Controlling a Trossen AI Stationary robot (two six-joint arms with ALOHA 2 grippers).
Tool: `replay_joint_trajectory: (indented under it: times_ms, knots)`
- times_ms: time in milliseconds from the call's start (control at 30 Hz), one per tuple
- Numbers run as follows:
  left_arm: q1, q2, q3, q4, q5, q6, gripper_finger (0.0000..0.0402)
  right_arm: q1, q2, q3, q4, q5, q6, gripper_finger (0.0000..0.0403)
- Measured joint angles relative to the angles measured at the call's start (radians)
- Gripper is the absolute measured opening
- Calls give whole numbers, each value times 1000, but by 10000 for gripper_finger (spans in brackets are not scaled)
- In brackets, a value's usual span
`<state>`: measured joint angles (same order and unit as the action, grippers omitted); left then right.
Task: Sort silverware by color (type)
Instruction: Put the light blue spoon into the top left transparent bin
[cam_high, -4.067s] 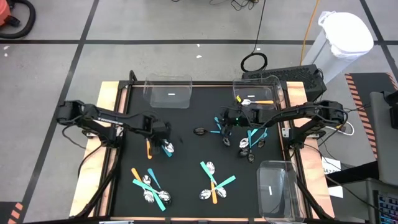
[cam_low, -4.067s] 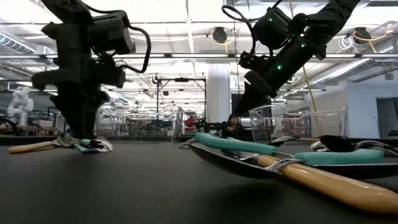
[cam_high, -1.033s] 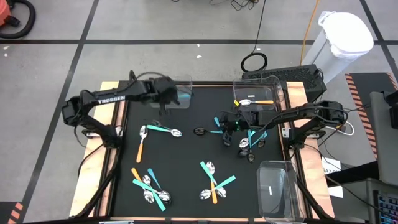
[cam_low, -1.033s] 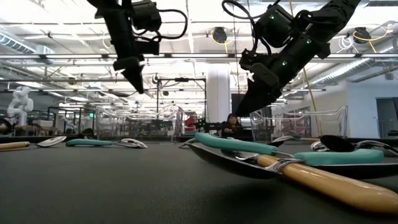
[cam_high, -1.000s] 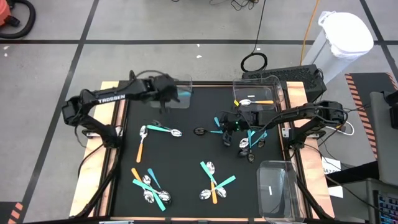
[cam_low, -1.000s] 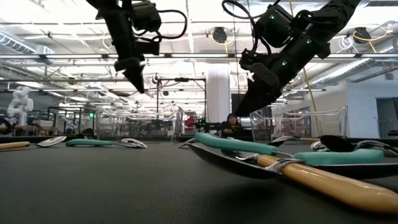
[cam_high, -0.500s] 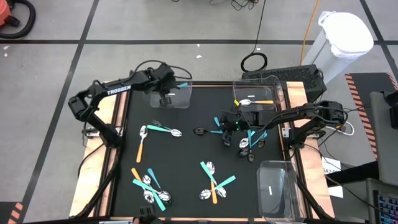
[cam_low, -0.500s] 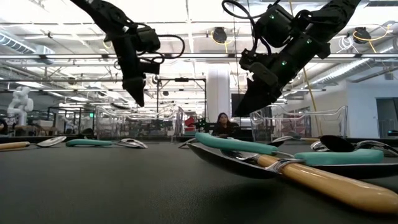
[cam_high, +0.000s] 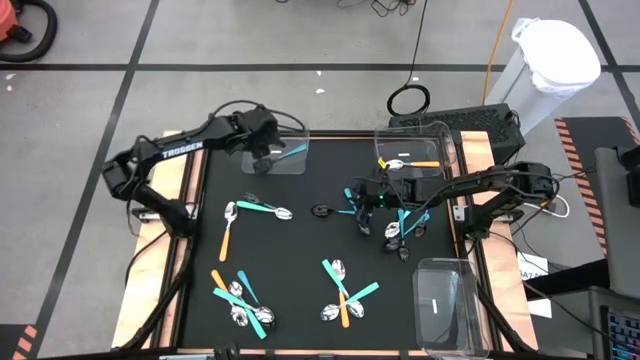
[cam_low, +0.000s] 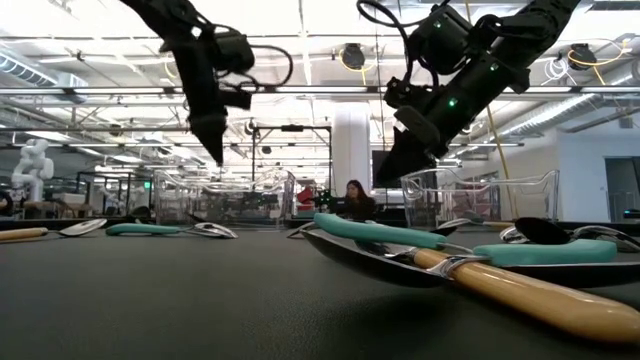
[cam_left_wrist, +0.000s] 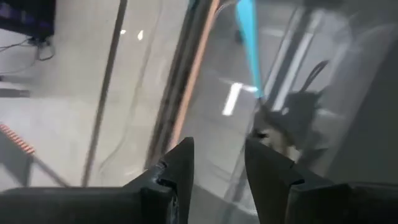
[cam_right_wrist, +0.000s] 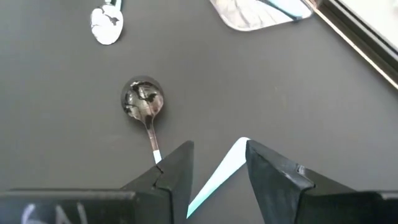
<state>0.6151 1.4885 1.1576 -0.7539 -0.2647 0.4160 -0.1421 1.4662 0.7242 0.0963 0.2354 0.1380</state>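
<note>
My left gripper (cam_high: 262, 160) hangs open over the clear bin (cam_high: 272, 131) at the table's far left. A teal-handled piece of silverware (cam_high: 291, 152) lies slanted inside that bin, beyond the fingers, and its handle (cam_left_wrist: 249, 43) shows in the left wrist view. My right gripper (cam_high: 358, 205) hovers open above the mat at mid-right, clear of it in the low view (cam_low: 385, 178). Below it lie a spoon with a shiny head (cam_right_wrist: 143, 102) and a teal handle (cam_right_wrist: 214, 177), which shows between the fingers.
More teal and orange silverware lies in clusters at the near left (cam_high: 240, 300), near middle (cam_high: 345, 295), right (cam_high: 405, 225) and left (cam_high: 255, 210). The far-right bin (cam_high: 440, 135) holds an orange-handled spoon (cam_high: 412, 163). Another clear bin (cam_high: 445, 305) stands at the near right.
My left gripper has swung a little toward the table's far edge over the far-left bin and has let go of the teal-handled piece. That piece now lies in the bin, apart from the fingers. My right gripper has stayed where it was.
</note>
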Motion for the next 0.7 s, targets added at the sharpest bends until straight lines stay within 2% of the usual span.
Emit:
replay_joint_trajectory:
  times_ms: [200,333,500,700]
  knots:
    - [-123,-57,0,-86,155,-175,93,0,0,0,2,0,-12,141]
    - [-249,-57,-1,-148,161,-223,73,0,0,0,1,0,-12,141]
    - [-378,-49,-2,-213,162,-281,68,0,0,0,1,0,-23,141]
    - [-461,-51,-37,-156,185,-340,79,0,0,0,1,1,-34,141]
